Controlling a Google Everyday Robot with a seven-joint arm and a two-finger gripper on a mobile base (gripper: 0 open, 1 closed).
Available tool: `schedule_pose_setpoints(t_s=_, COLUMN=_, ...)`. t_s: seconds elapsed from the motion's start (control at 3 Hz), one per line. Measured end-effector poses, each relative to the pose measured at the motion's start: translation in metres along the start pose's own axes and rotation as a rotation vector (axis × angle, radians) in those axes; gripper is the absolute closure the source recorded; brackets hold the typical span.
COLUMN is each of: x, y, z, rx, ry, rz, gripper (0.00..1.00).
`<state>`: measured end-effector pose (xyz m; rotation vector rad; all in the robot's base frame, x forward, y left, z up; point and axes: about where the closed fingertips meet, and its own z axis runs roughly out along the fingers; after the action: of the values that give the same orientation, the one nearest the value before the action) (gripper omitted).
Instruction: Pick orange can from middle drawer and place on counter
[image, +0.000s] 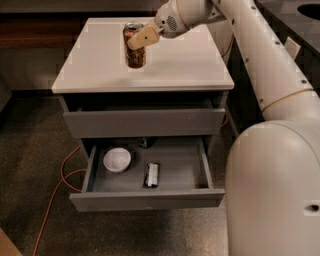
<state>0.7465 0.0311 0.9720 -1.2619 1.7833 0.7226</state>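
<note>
The orange can (135, 56) stands upright over the left-middle part of the pale counter (185, 65). My gripper (136, 41) reaches in from the upper right and is shut on the can's upper half, with one tan finger (143, 35) lying across its front. Whether the can's base touches the slab or hovers just above it I cannot tell. Below, the middle drawer (150, 200) is pulled out, showing its grey interior.
In the open drawer lie a white bowl (117, 159), a flat black packet (151, 174) and a small dark can (144, 143) at the back. An orange cable (64, 172) trails on the floor to the left. My arm's bulky white body (272, 190) fills the right side.
</note>
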Motion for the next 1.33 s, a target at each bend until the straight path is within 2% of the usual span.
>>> schedule_pose_setpoints(t_s=0.33, x=0.008, y=-0.024, z=0.009, rx=0.018, ry=0.010, rz=0.067, gripper=1.00)
schedule_pose_setpoints(t_s=0.67, x=0.025, y=-0.038, z=0.025, rx=0.011, ry=0.047, rz=0.127, gripper=0.75)
schedule_pose_setpoints(t_s=1.33, x=0.033, y=-0.043, z=0.036, rx=0.001, ry=0.063, rz=0.152, gripper=0.29)
